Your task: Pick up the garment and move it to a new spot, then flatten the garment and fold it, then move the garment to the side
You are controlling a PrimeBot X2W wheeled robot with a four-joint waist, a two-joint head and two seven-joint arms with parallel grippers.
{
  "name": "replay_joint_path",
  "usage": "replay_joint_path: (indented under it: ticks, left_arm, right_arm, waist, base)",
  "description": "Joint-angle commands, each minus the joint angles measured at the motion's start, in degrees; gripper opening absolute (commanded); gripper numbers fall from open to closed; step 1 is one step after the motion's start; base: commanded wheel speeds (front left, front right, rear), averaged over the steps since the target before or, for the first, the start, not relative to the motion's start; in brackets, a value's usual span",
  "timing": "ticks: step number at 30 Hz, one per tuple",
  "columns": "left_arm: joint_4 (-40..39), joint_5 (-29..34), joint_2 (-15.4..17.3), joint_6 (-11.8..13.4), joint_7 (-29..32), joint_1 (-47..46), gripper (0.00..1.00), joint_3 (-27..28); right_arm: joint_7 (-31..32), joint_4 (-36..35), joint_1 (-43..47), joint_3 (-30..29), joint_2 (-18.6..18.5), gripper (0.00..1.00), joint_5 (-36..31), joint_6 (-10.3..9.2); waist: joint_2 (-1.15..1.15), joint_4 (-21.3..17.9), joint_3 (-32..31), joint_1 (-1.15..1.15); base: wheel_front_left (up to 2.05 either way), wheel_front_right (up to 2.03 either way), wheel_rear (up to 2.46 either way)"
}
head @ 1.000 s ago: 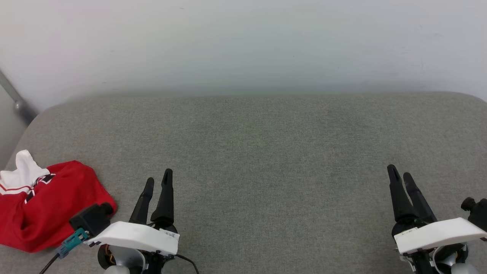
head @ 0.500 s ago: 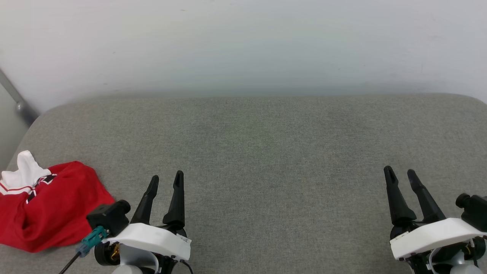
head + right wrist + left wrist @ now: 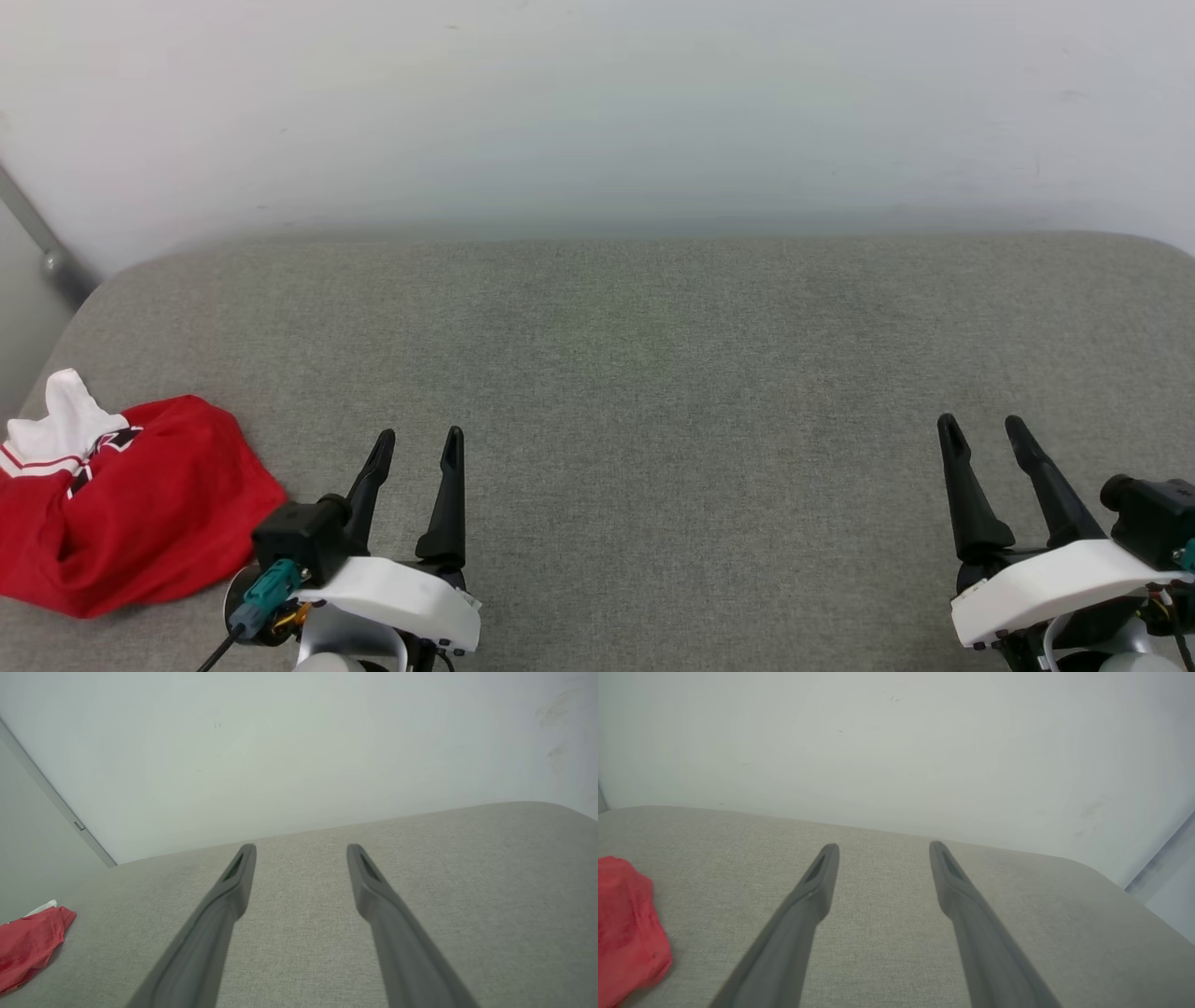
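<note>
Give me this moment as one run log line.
garment: crumpled, left on grey surface | left end effector: open, empty, beside garment | right end effector: open, empty

- Two claws: a left claw [image 3: 420, 435] and a right claw [image 3: 980, 423].
- Four dark fingers [image 3: 808, 900], two on each claw.
- One shirt [image 3: 140, 504], red with white trim, bunched just to the left of the left claw and well apart from the right claw.
- One bench [image 3: 653, 373], grey fabric, under both claws.
- One wall [image 3: 597, 112], pale, beyond the tips of both claws.
- Two black camera blocks, one at the base of each claw: left [image 3: 301, 539], right [image 3: 1148, 532].
- Two teal plugs [image 3: 264, 595], one at each claw's camera block.
- One grey rail [image 3: 37, 243], slanting against the wall, far to the left of the left claw.
</note>
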Motion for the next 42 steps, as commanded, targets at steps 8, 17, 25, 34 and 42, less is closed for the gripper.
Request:
replay_joint_path:
  ticks: [8, 17, 25, 34, 42]
  left_arm:
    - [0.26, 4.56, 0.76, 1.24, -1.44, -0.38, 1.0, -1.08]
    - [0.03, 8.07, 0.77, 2.04, -2.59, -0.4, 1.0, -1.59]
    - [0.33, 10.51, 0.39, 2.37, -3.47, -0.22, 1.0, -1.64]
    - [1.02, 12.68, -0.12, 2.14, -4.44, -0.06, 1.0, -1.4]
    - [1.95, 14.3, -0.79, 2.0, -5.19, -0.15, 1.0, -0.99]
  right_arm:
    - [-0.3, -1.4, 0.13, -0.47, 0.26, 1.0, -5.45, -0.01]
    - [-0.44, -2.25, 0.55, -0.55, 0.32, 1.0, -9.54, -0.01]
    - [-0.75, -2.81, 1.02, -0.45, 0.33, 1.0, -11.53, -0.01]
    - [-1.25, -3.13, 1.41, -0.1, 0.35, 1.0, -13.71, -0.02]
    - [-1.89, -3.15, 1.68, -0.14, 0.37, 1.0, -15.52, -0.02]
  waist:
    - [0.0, 0.22, 0.04, 0.0]
    - [0.0, 0.45, 0.05, 0.0]
    - [0.0, 0.5, 0.2, 0.0]
    - [0.0, 0.5, 0.33, 0.0]
    - [0.0, 0.69, 0.43, 0.0]
  base:
    - [0.0, 0.0, 0.0]
    - [0.0, 0.0, 0.0]
    - [0.0, 0.0, 0.0]
    - [0.0, 0.0, 0.0]
    - [0.0, 0.0, 0.0]
